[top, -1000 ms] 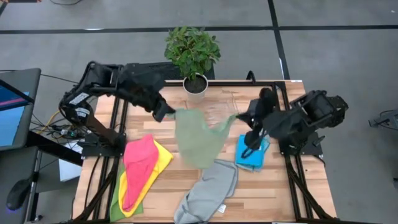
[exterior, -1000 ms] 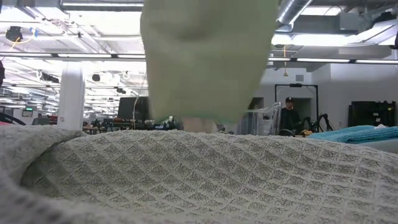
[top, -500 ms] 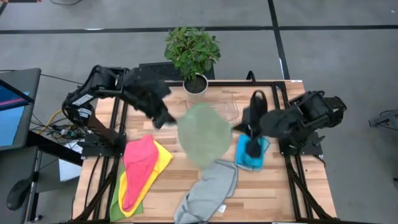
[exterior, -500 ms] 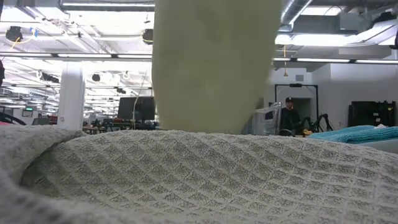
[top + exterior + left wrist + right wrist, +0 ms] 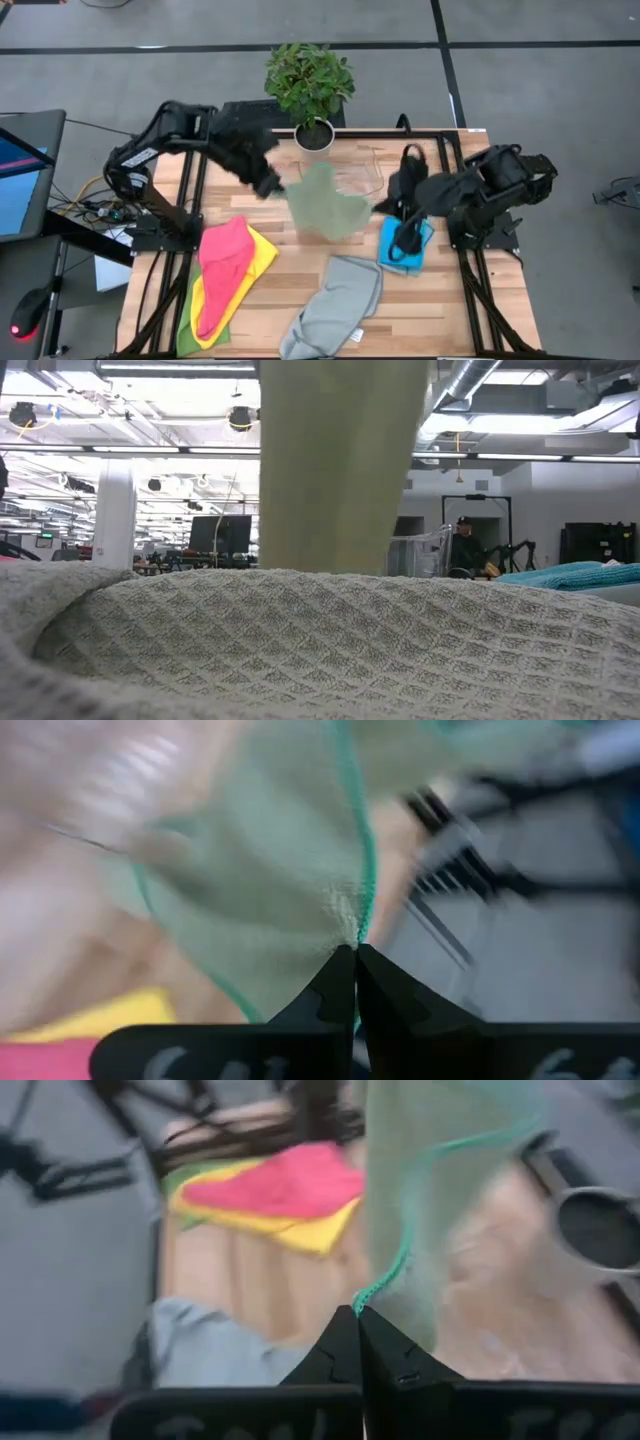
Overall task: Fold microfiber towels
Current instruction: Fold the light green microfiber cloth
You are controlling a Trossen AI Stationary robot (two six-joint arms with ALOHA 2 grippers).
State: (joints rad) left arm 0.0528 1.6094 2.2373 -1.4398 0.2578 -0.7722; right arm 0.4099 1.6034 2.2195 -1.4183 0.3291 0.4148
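Note:
A pale green towel with teal edging (image 5: 322,205) hangs between my two grippers above the middle of the table. My left gripper (image 5: 273,187) is shut on its left corner, my right gripper (image 5: 385,205) on its right corner. In the low view the towel (image 5: 340,460) drops as a narrow strip, its lower end hidden behind a grey waffle towel (image 5: 300,650). That grey towel (image 5: 335,305) lies crumpled at the near edge. A pink towel (image 5: 225,265) lies on a yellow and a green one at the near left. Folded blue towels (image 5: 412,250) lie under the right arm. My left gripper pinches a corner of the towel at its teal edge (image 5: 352,925) between its two fingertips, slanting down from the table's left. The cloth fans out away from the fingers. My right gripper pinches the opposite corner at the teal edge (image 5: 372,1295) between its fingertips, slanting down from the right. The towel hangs slack between the two holds.
A potted plant (image 5: 310,90) stands at the far edge in the middle. A clear plastic tray (image 5: 365,172) sits beside it on the wood. Bare tabletop (image 5: 290,265) lies between the pink pile and the grey towel. Black frame rails run along both sides.
The held towel has swung from the near side toward the far edge and gathered from a wide sheet into a narrower hanging strip. Its lower end has sunk behind the grey towel in the low view. My right gripper has turned a little; both stay shut.

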